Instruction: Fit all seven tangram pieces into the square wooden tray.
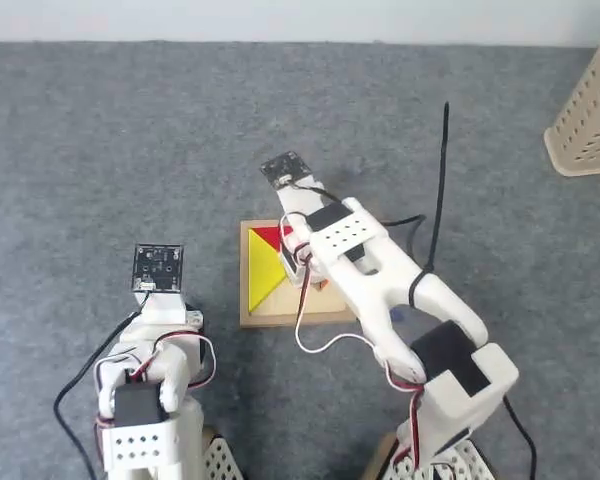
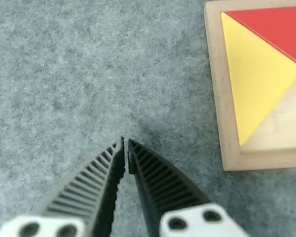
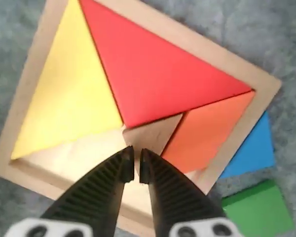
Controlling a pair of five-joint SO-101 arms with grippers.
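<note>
The square wooden tray [image 3: 266, 84] lies on grey carpet. It holds a yellow triangle [image 3: 69, 103], a big red triangle [image 3: 153, 74] and an orange parallelogram [image 3: 207, 133]; a brownish triangular patch [image 3: 153, 134] sits between them. My right gripper [image 3: 134, 157] hovers shut with its tips at the brownish patch, with nothing in it. A blue piece [image 3: 251, 148] and a green piece [image 3: 259, 210] lie on the carpet just outside the tray. My left gripper [image 2: 125, 144] is shut over bare carpet, to the left of the tray [image 2: 222, 123].
In the high view the right arm [image 1: 380, 270] stretches over the tray [image 1: 246, 280] and covers its right half. The left arm [image 1: 150, 350] stands at the lower left. A beige perforated basket [image 1: 590, 110] stands at the far right edge.
</note>
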